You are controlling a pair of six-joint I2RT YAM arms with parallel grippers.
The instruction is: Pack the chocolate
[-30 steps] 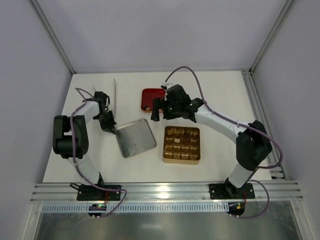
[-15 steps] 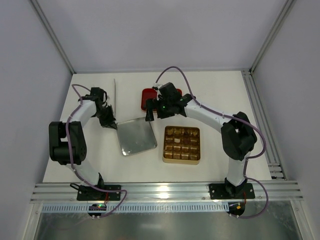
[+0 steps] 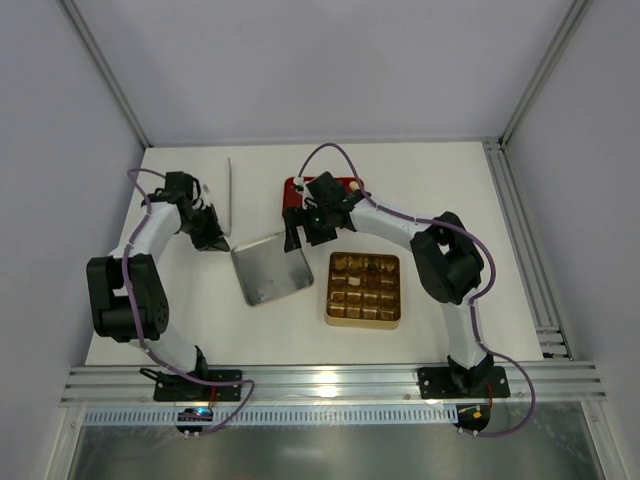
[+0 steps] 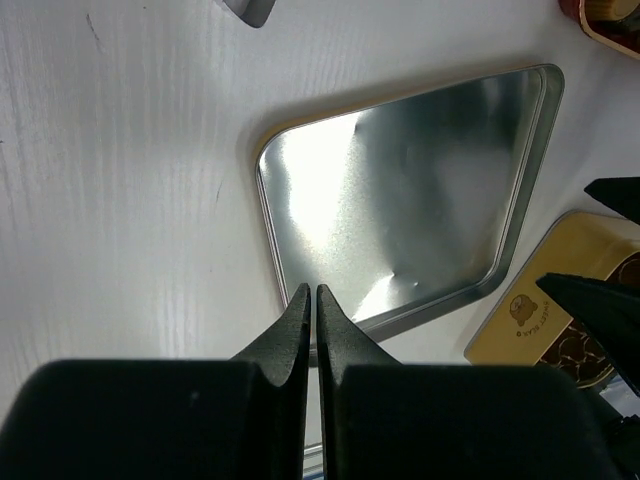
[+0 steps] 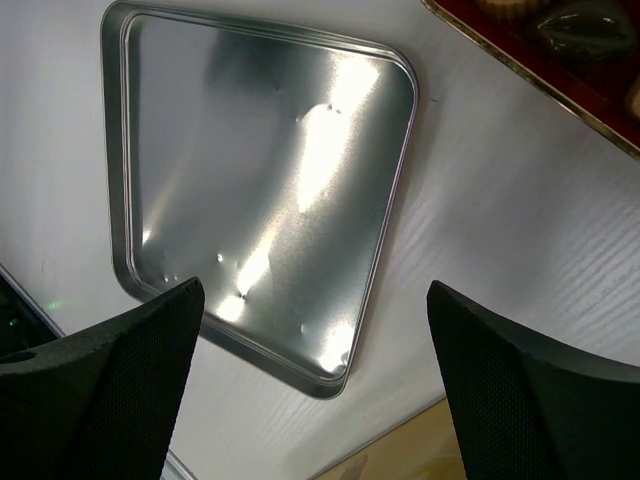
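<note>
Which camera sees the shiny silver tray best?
The right wrist view: the silver tray looks big, bright and almost whole. The left wrist view shows most of it; the top view shows it small.

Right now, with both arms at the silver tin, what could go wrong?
1. The left fingers, shut, hover above the rim of the silver tin; a push could slide it into the gold tray.
2. The right fingers, spread wide over the tin, could strike its rim on descent.

Right pincer (image 3: 294,236) bars red tray (image 5: 600,100); table (image 3: 460,180) right of gold tray (image 3: 364,321) free
</note>
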